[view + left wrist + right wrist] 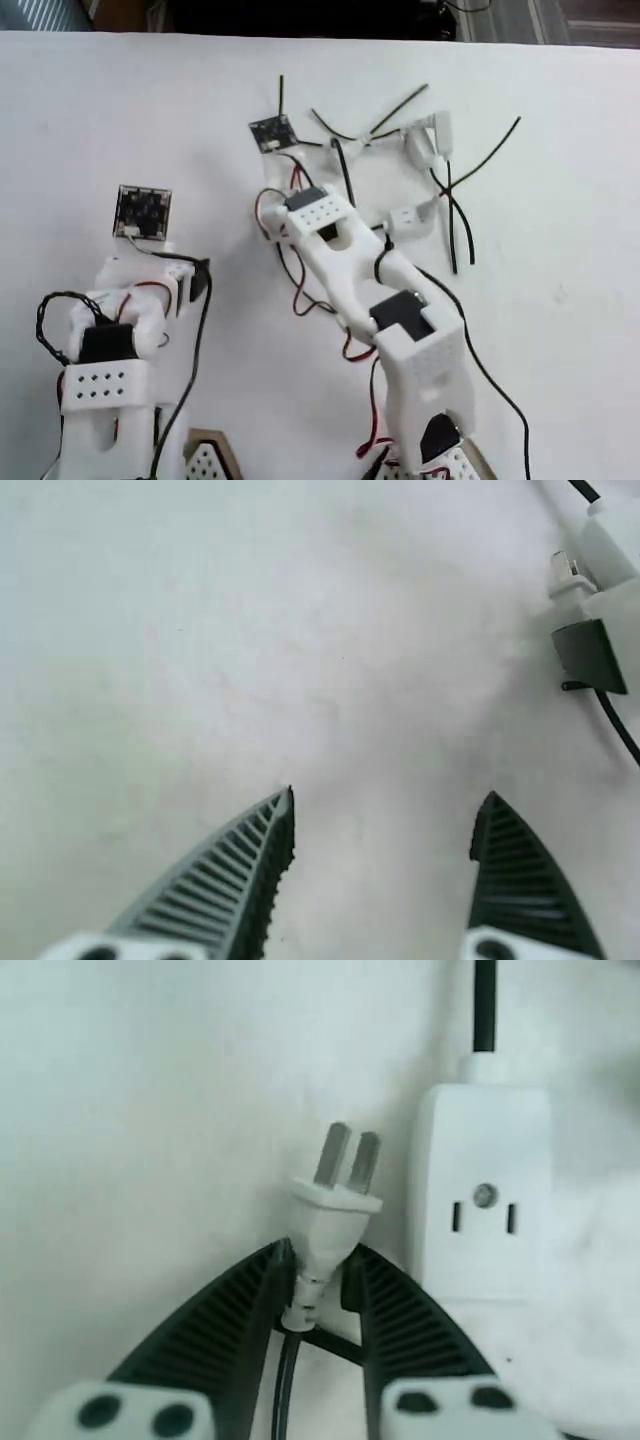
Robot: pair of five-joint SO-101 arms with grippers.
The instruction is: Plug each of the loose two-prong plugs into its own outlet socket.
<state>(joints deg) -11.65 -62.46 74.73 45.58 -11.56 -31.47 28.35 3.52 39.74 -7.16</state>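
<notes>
Toward the middle of the desk [560, 300], short of its far edge, a white two-prong plug [335, 1210] sat pinched at its cord end in the right tool [318, 1255], prongs pointing away from the tool. Just beside it lay a white outlet socket [485, 1200], slots showing, a black cord [484, 1000] leaving its far end. The left tool [389, 795] was spread wide above bare desk nearer the left edge.

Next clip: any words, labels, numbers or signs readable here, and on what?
None can be read.
The outlet socket and the plug in the right gripper show no print.
The left arm's dark board and the right arm's dark board are too small to tell any marks.
</notes>
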